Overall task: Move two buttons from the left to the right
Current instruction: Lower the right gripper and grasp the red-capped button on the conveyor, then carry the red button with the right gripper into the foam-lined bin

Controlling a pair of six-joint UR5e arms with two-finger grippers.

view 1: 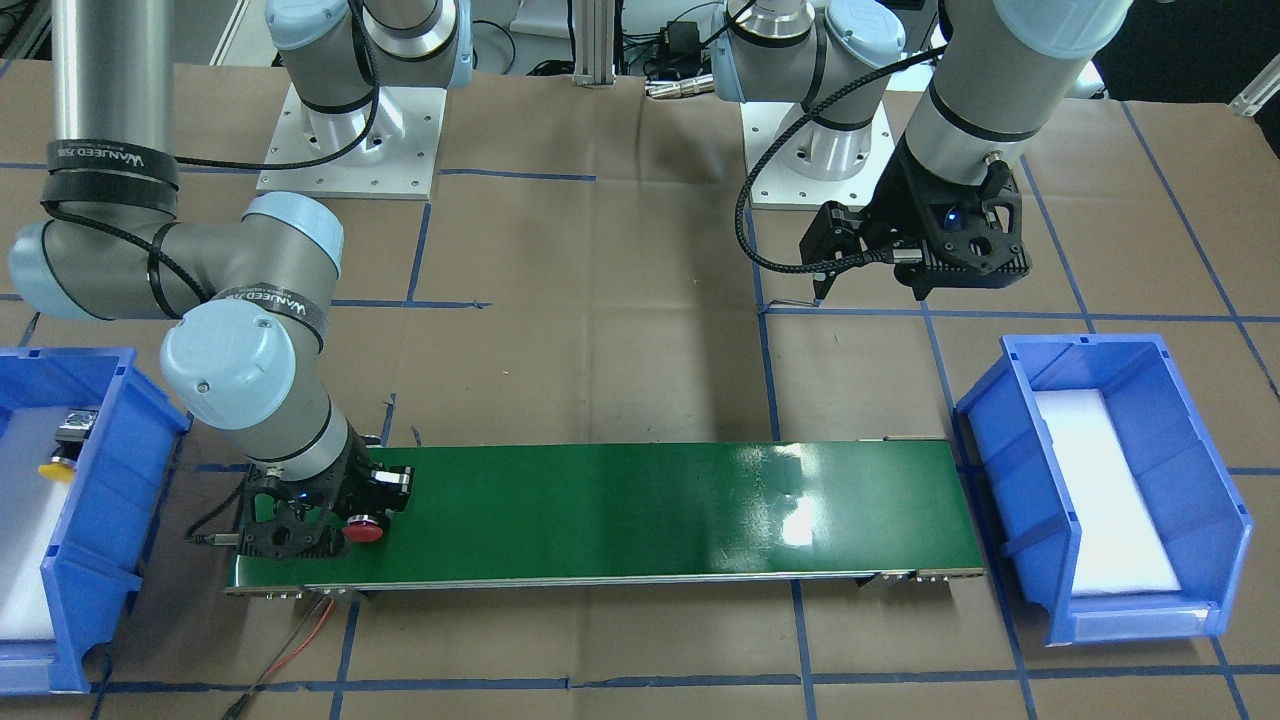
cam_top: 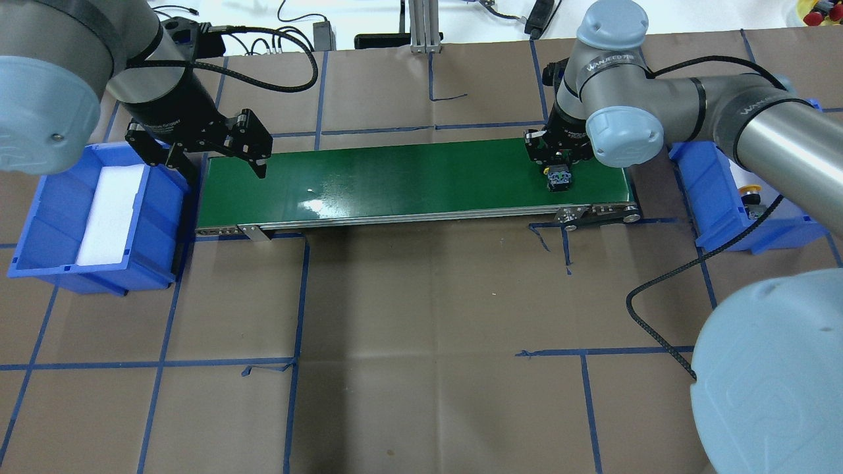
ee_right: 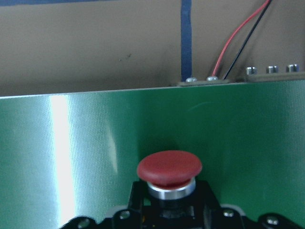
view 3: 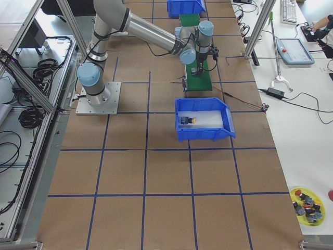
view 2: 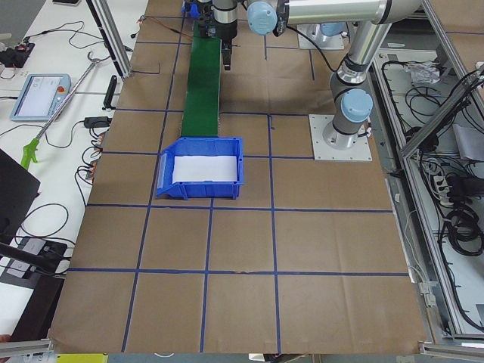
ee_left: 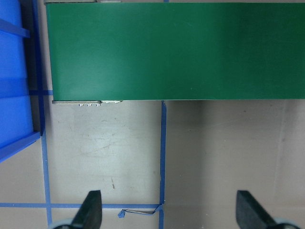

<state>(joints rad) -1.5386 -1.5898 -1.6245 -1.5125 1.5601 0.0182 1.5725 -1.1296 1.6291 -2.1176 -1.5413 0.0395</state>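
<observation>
Over glossy green belt (view 1: 620,510), right claw (cam_top: 558,172) clamping domed red button (ee_right: 169,168), left claw (ee_left: 171,210) spread wide, empty

Top: green belt (ee_left: 176,50); left: blue bin (ee_left: 14,71) (partly cropped); tool (ee_left: 169,212) spread wide.

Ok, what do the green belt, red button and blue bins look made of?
The green belt: smooth glossy rubber or PVC, likely; it mirrors the lights. The red button: matte cap, probably plastic, over a shiny metal-looking collar. The blue bins: moulded plastic by the ribbed walls, with a white liner, foam-like.
</observation>
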